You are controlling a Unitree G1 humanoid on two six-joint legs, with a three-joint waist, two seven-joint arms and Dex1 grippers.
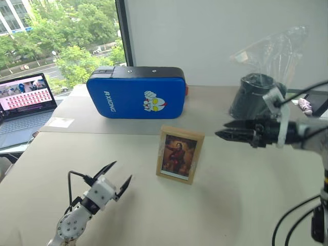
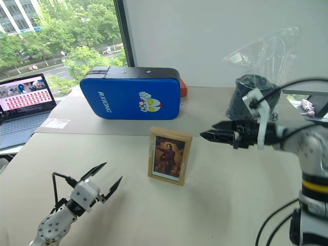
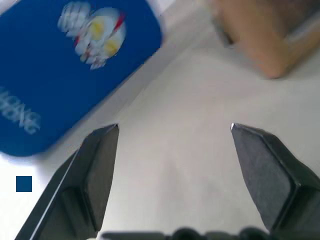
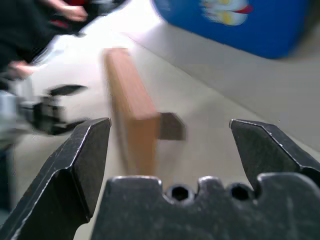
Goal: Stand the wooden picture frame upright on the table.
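The wooden picture frame (image 1: 179, 154) stands upright on the beige table (image 1: 230, 205), its dark portrait facing me. In the right wrist view the frame (image 4: 132, 110) shows edge-on, with its fold-out stand (image 4: 172, 126) out behind it. My right gripper (image 1: 221, 129) hovers to the right of the frame, apart from it, open and with nothing between its fingers. Low near the table's front left, my left gripper (image 1: 121, 170) is open and empty, a short way left of the frame.
A big blue padded case (image 1: 136, 92) stands behind the frame. An open laptop (image 1: 23, 107) sits at the far left. A dark bin with a clear plastic bag (image 1: 256, 95) stands at the back right. Cables (image 1: 292, 220) hang at the right edge.
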